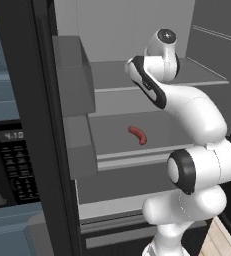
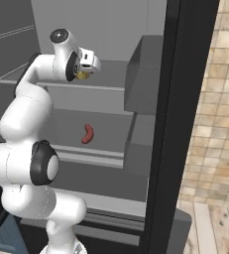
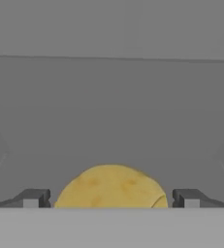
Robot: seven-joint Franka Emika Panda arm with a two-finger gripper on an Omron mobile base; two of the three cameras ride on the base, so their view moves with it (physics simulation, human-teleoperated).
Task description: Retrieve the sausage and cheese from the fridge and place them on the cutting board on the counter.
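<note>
Gripper jaws spread wide, nothing clamped; the cheese sits betw the two fingertips, a gap showing each side, no contact visible. Cheese = pale yellow rounded lump w/ faint orange mottling, domed top, lower part cut off at 6 o'clock of hand view.

Right base view: a sliver of the cheese peeks out just under the hand at the upper shelf front edge. In left base view the arm covers that spot.

The sausage lies on the shelf one level below, curved, glossy reddish-brown, alone on the grey surface, well apart from the cheese; in right base view the sausage sits at 6 o'clock of the hand.

Fridge interior grey; door bins at 9 o'clock in left base view, and door bins at 3 o'clock in right base view. Shelf behind the cheese is bare up to the back wall; open room at 12 o'clock in hand view. Microwave panel far at 9 o'clock in left base view.
</note>
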